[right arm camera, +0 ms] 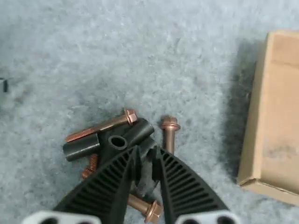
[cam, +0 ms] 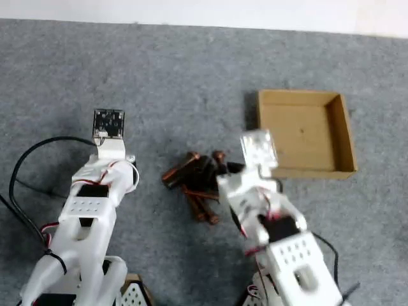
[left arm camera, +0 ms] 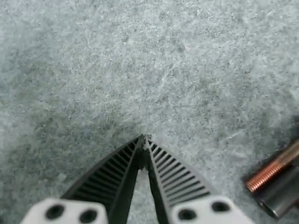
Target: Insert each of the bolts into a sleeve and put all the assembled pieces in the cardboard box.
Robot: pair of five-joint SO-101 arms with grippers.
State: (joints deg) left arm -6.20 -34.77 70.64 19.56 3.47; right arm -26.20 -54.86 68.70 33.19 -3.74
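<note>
Several copper bolts and black sleeves lie in a loose pile (cam: 194, 182) on the grey carpet, left of the cardboard box (cam: 347, 134). My right gripper (cam: 258, 150) hangs over the pile's right edge. In the right wrist view its fingers (right arm camera: 145, 150) stand a narrow gap apart with a dark sleeve (right arm camera: 147, 171) between them. Beyond the tips lie a long bolt (right arm camera: 100, 126), a short bolt (right arm camera: 169, 133) and a sleeve (right arm camera: 119, 141) showing its bore. My left gripper (cam: 108, 126) sits left of the pile, shut (left arm camera: 144, 138) on nothing, with a bolt's thread (left arm camera: 273, 171) off to one side.
The box (right arm camera: 275, 116) stands open, nothing inside it in the high view. Bare carpet surrounds the pile. A black cable (cam: 25, 166) loops beside the left arm. The carpet's far edge (cam: 204, 25) meets a pale floor.
</note>
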